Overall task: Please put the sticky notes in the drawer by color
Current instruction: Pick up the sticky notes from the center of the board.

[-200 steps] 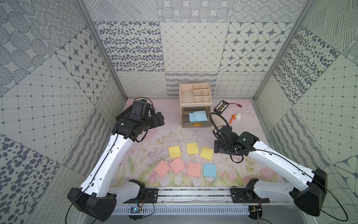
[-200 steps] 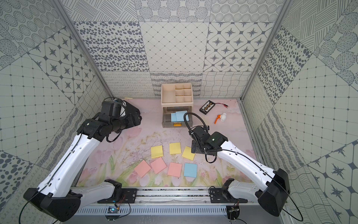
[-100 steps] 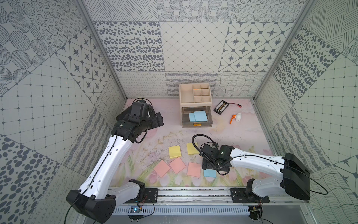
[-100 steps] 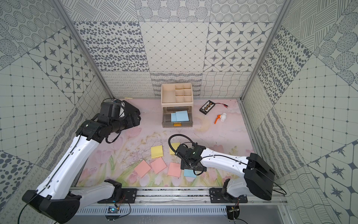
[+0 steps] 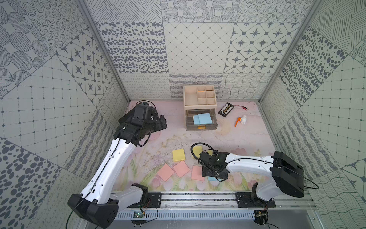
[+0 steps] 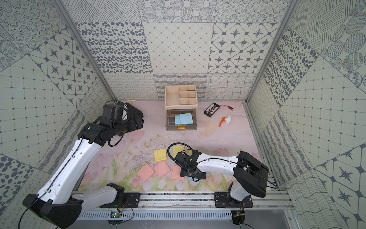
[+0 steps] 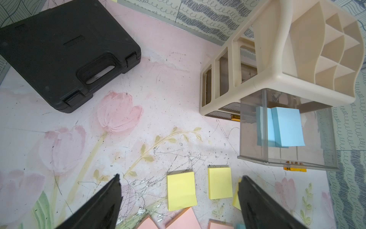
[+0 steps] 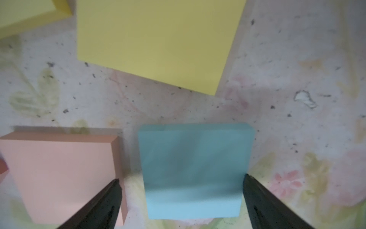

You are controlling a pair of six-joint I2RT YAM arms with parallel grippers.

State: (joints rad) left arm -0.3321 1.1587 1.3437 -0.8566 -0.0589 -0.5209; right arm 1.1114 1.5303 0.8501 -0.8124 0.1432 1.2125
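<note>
The drawer chest (image 5: pixel 199 95) stands at the back with its top drawer (image 5: pixel 201 126) pulled out. Two blue sticky notes (image 7: pixel 287 126) lie inside it. On the mat lie yellow sticky notes (image 5: pixel 178 155) and three pink ones (image 5: pixel 181 169). My right gripper (image 8: pixel 181 177) is open and low over a blue pad (image 8: pixel 194 170), one finger on each side of it and not closed on it. A pink pad (image 8: pixel 59 174) lies just beside one finger. My left gripper (image 7: pixel 180 176) hangs open and empty at the back left, high above the mat.
A flat black case (image 7: pixel 59 49) lies at the back left below my left arm. A small black pack with red wires (image 5: pixel 226 109) and an orange-and-white part (image 5: pixel 241 120) lie to the right of the chest. A metal rail (image 5: pixel 198 198) runs along the front edge.
My right arm swung from near the chest down to the front row and lowered over the blue pad. The left arm barely moved.
</note>
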